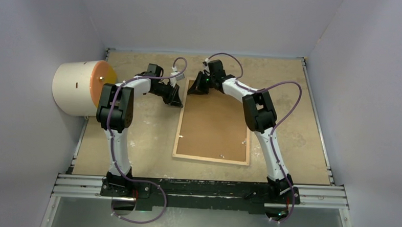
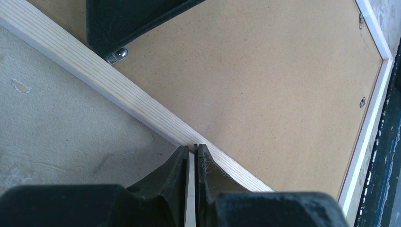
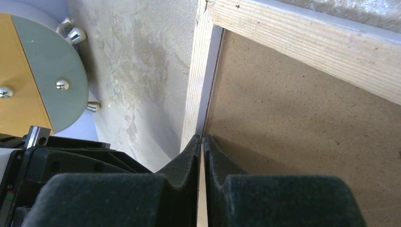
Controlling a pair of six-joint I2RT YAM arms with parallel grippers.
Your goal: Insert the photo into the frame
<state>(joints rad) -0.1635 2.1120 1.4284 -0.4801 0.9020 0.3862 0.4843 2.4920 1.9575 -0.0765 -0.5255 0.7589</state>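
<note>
The frame [image 1: 210, 159] lies back-up on the table, its light wood rails around a brown backing board [image 1: 214, 124]. Both grippers meet at its far left corner. My left gripper [image 1: 177, 100] is shut on the left rail; in the left wrist view its jaws [image 2: 193, 147] pinch a thin pale strip of that rail [image 2: 94, 71]. My right gripper [image 1: 196, 89] is shut on the frame beside the corner, its jaws [image 3: 202, 138] closed on the rail [image 3: 196, 85] where it meets the board [image 3: 293, 123]. The photo is out of view.
A white drum with an orange face [image 1: 80, 88] stands at the table's far left, close behind the left arm, and also shows in the right wrist view [image 3: 28, 71]. Small metal clips [image 2: 362, 101] sit along the frame's left, right and near rails. Grey walls enclose the table.
</note>
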